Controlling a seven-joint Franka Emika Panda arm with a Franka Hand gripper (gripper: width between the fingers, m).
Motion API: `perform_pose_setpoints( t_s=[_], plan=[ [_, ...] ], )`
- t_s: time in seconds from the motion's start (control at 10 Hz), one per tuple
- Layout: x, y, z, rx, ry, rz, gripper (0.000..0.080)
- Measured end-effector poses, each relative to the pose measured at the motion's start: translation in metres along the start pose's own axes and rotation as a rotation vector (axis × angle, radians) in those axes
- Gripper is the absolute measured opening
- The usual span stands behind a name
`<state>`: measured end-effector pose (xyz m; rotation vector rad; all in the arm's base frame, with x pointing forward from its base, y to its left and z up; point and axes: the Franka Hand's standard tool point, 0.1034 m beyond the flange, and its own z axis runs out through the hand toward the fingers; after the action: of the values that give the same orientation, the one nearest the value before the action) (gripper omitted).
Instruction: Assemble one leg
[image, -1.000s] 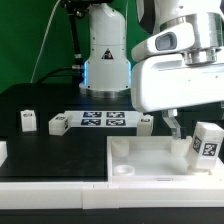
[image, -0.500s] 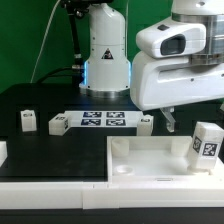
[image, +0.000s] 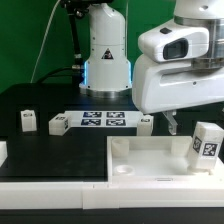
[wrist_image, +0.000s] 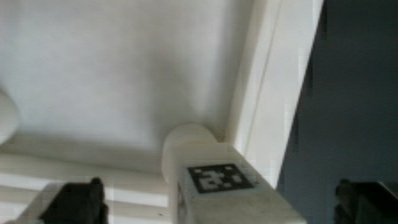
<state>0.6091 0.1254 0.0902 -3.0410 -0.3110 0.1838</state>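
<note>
On the gripper (wrist_image: 219, 203) the jaws are spread wide, gripping nothing; the leg (wrist_image: 215, 170) stands between them, untouched. Both fingertips (wrist_image: 71, 203) are cropped at the frame's edge (the leg's top too).

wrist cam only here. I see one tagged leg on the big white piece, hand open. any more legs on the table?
Observer: Three more small white blocks stand on the black table. Two are past the marker board's end on the exterior view's left, one is at its other end.
Operator: hand touching the leg?
Observer: No contact I can see. The hand's one visible finger is apart from the leg, toward the exterior view's left.
Operator: anything else loose?
Observer: One white part at the exterior view's left edge, cut off by the frame. Can't tell what it is.
</note>
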Motion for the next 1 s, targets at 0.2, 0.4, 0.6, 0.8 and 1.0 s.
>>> perform_pose_setpoints(
  t_s=[0.2, 0.4, 0.6, 0.8, 1.0],
  plan=[
    [0.0075, -0.0007, -0.0011, 0.002, 0.01, -0.015, 0.0649],
    [0.0067, -0.0001, 0.0, 0.002, 0.008, -0.014, 0.0649],
    [0.0067, -0.0008, 0.0035, 0.001, 0.017, -0.02, 0.0537],
    [0.0068, -0.0005, 0.0036, 0.001, 0.017, -0.019, 0.0328],
    [0.0075, 0.0014, 0.0024, 0.0, 0.019, -0.017, 0.0304]
  ],
)
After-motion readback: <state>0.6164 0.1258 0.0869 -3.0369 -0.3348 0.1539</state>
